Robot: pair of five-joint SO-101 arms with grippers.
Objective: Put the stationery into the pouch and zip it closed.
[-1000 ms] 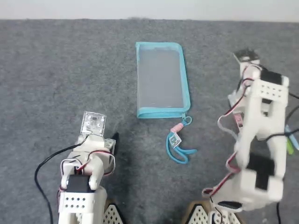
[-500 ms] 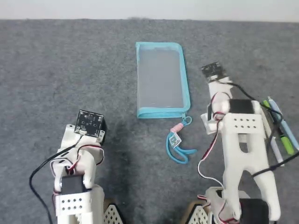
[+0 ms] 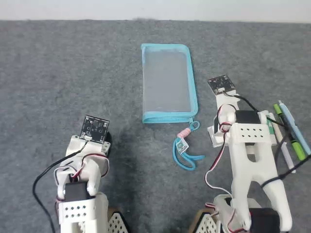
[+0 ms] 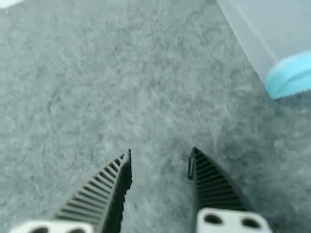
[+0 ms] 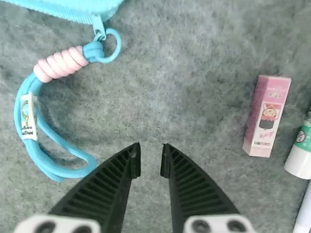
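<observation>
The clear pouch [image 3: 167, 82] with a turquoise edge lies flat at mid-table, its zipper pull [image 3: 194, 125] at the near right corner. A turquoise strap [image 3: 185, 154] with pink beads [image 5: 60, 62] trails from the pull. My right gripper [image 5: 150, 148] hovers low over bare carpet, open by a narrow gap and holding nothing. It sits between the strap [image 5: 34, 141] and a pink eraser box [image 5: 267, 116]. Pens [image 3: 291, 136] lie at the right, beside the right arm [image 3: 250, 145]. My left gripper [image 4: 160, 154] is open over carpet, well short of the pouch corner [image 4: 291, 77].
Grey carpet covers the table. A white and green stick [image 5: 301, 150] lies just right of the eraser box. The left arm [image 3: 82, 174] stands at the near left, with open carpet between it and the pouch.
The right arm swung left off the stationery toward the strap, uncovering the pens. The left arm's wrist shifted slightly back and left.
</observation>
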